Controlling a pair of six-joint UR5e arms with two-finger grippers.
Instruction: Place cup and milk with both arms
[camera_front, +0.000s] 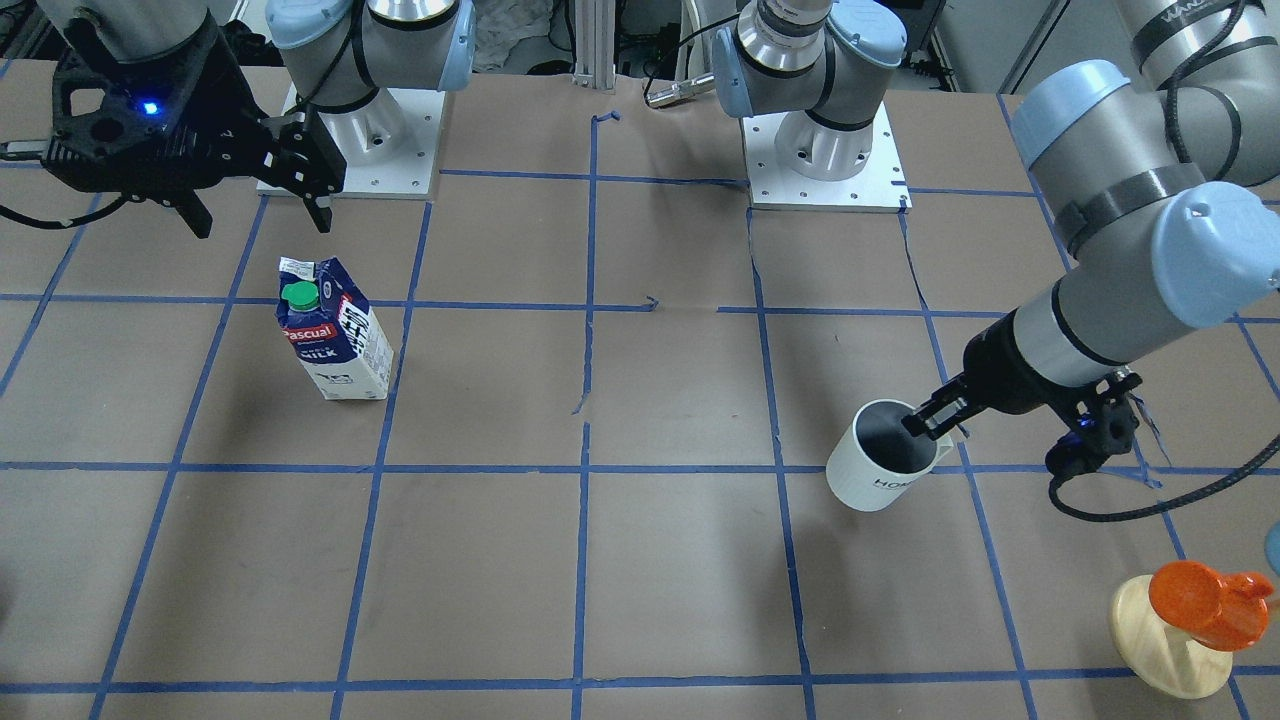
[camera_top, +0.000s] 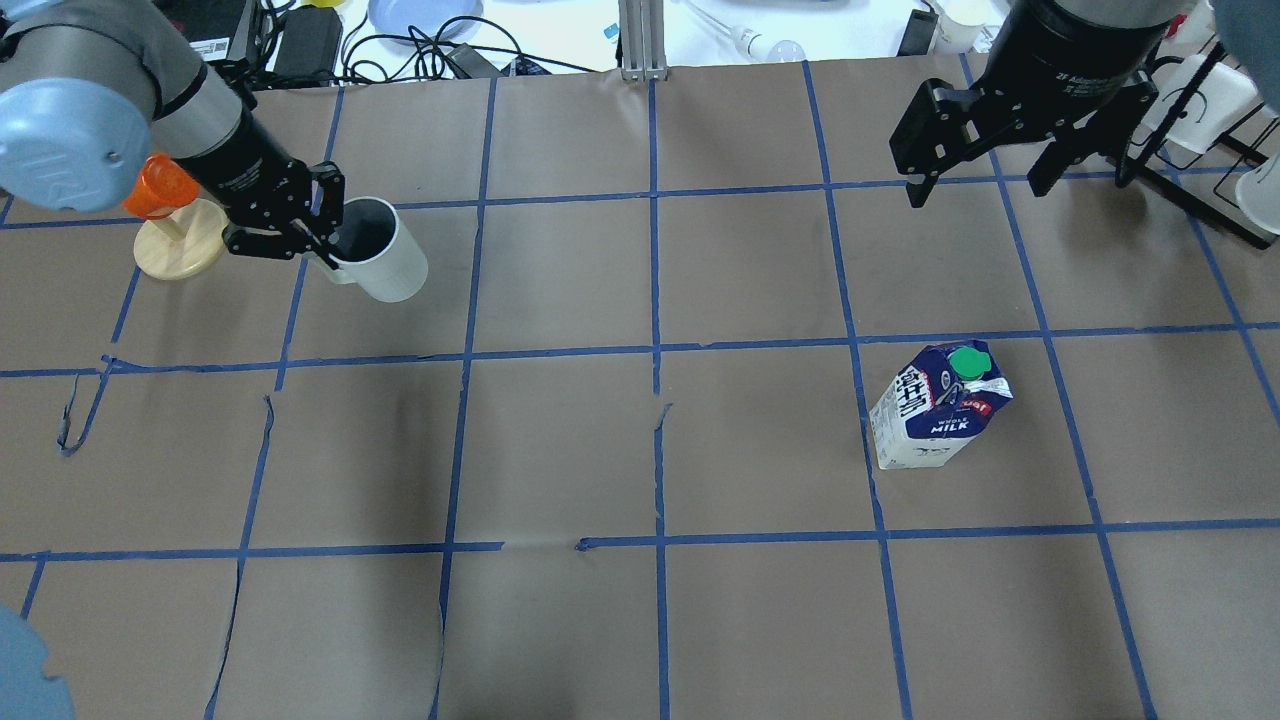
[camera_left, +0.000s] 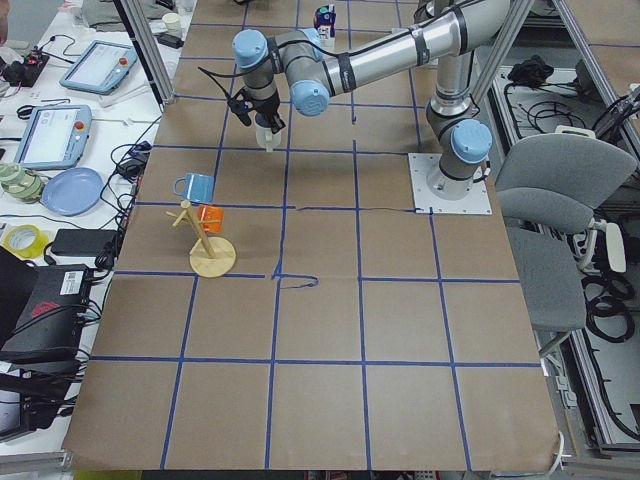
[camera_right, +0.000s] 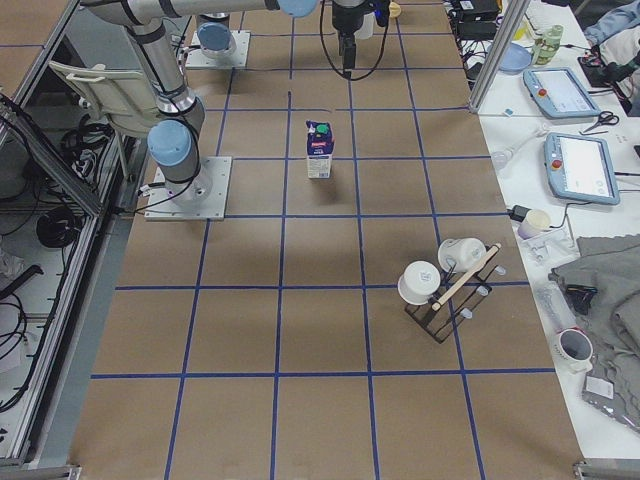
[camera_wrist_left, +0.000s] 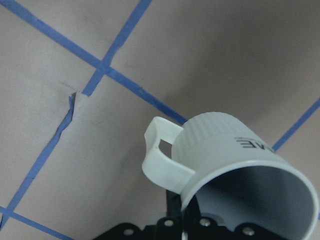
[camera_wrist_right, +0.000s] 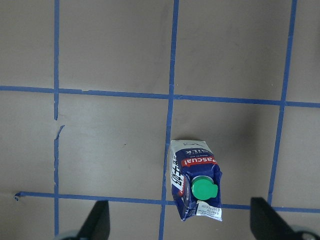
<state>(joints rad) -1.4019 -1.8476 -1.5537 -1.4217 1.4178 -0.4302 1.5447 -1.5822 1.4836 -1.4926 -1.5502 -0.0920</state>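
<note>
Cup (camera_front: 872, 482) is clamped in the left tool (camera_front: 922, 420), which grips the rim just beside the handle (camera_wrist_left: 162, 160) with one finger inside the grey interior and the other outside the wall. The cup is tilted, its mouth turned back toward the arm and its dark lettering on the side facing away from the tool. Its bottom is clear of the counter (camera_front: 680, 560). It is in the counter's left half, toward the edge far from the robot's bases, well away from the far left corner. Just beside it, closer to the left edge, stands a wooden stand (camera_front: 1160, 640) with an orange cup (camera_front: 1200, 600) hung on it, apart from the white cup. The milk carton (camera_front: 335, 345) stands upright on its base in the right half of the counter, about midway between the near and far edges and well apart from the cup. Its green cap (camera_wrist_right: 204, 189) is on top, and one bottom edge lies next to a line of blue tape (camera_front: 590, 300). The right tool (camera_top: 978, 186) hangs high over the carton with its fingers spread wide apart and nothing between them. In the right wrist view the carton shows below, between the two fingertips and untouched.
</note>
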